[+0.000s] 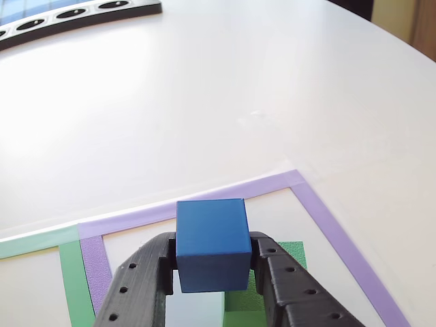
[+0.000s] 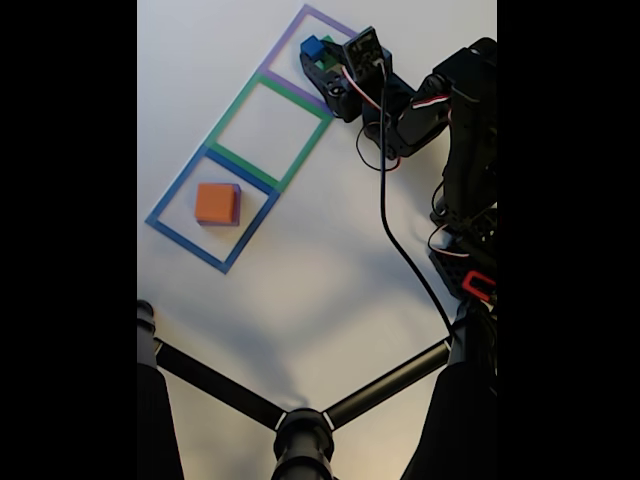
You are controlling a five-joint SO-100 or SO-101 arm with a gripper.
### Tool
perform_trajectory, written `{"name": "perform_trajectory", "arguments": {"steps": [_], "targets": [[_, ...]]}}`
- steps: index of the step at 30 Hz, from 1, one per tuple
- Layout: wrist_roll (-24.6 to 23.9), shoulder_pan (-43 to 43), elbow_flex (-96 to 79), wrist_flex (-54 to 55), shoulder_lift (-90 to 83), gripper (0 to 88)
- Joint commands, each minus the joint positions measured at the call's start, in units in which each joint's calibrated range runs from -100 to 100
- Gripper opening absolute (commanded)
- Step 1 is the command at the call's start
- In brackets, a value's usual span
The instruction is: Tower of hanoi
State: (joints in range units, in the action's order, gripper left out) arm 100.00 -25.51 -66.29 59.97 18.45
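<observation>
In the other view, a blue cube is clamped between the two black fingers of my gripper, which is shut on it. It hangs over the purple taped square, and a green block shows just beneath and to the right. The fixed view shows the gripper with the blue cube at the purple square, with a bit of the green block beside it. An orange cube sits on a purplish block inside the blue taped square.
A green taped square lies between the purple and blue ones. A black stand with splayed legs fills the bottom of the fixed view. The arm's cable hangs on the right. A dark panel lies at the table's far left.
</observation>
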Motion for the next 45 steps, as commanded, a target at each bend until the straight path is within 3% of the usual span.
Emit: {"name": "perform_trajectory", "arguments": {"steps": [1,6,12,21,26,31,38,42,45], "targets": [[0.0,1.23,-0.72,-0.84,-5.55,4.9],[0.0,2.75,-2.27,-10.15,-15.41,4.9],[0.0,4.89,-3.63,-31.76,-34.8,4.6],[0.0,8.47,9.09,-83.4,-63.32,4.9],[0.0,11.9,31.54,-115.78,-65.57,5.1],[0.0,15.49,54.25,-140.3,-63.32,5.0],[0.0,19.91,69.7,-154.71,-60.52,5.0],[0.0,20.44,66.98,-154.46,-60.6,4.9],[0.0,19.83,58.52,-148.23,-61.88,4.9]]}}
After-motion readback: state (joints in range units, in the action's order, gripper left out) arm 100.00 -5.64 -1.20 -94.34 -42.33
